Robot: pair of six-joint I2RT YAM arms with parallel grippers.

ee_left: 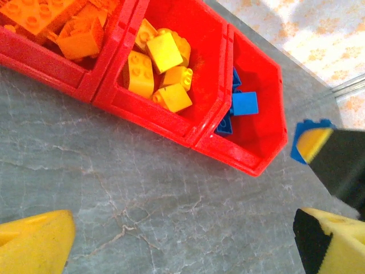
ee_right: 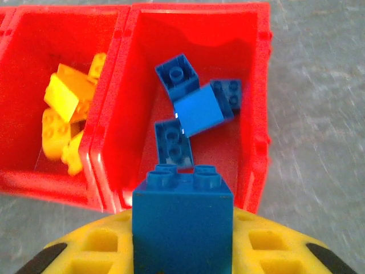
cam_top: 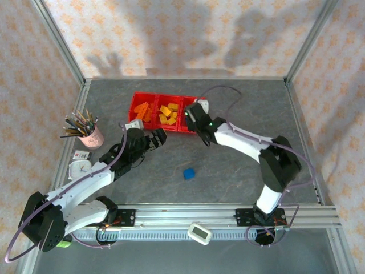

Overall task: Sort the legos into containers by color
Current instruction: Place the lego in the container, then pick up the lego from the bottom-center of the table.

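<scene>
The containers (cam_top: pixel 133 111) are three joined red bins at the back of the table. Orange legos (ee_left: pixel 74 34) fill the left bin, yellow legos (ee_left: pixel 162 74) the middle one, and blue legos (ee_right: pixel 197 108) the right one. My right gripper (ee_right: pixel 182 251) is shut on a blue lego (ee_right: pixel 182 220), held just above the near edge of the right bin (ee_right: pixel 259 114). In the top view the right gripper (cam_top: pixel 193 116) hangs over that bin. My left gripper (ee_left: pixel 182 245) is open over bare table just in front of the bins (ee_left: pixel 148 120). Another blue lego (cam_top: pixel 189 173) lies loose mid-table.
A pink cup of pencils (cam_top: pixel 88 134) stands at the left, with a small white device (cam_top: pixel 80 166) in front of it. A white timer (cam_top: pixel 200 233) sits on the front rail. Metal frame posts border the table.
</scene>
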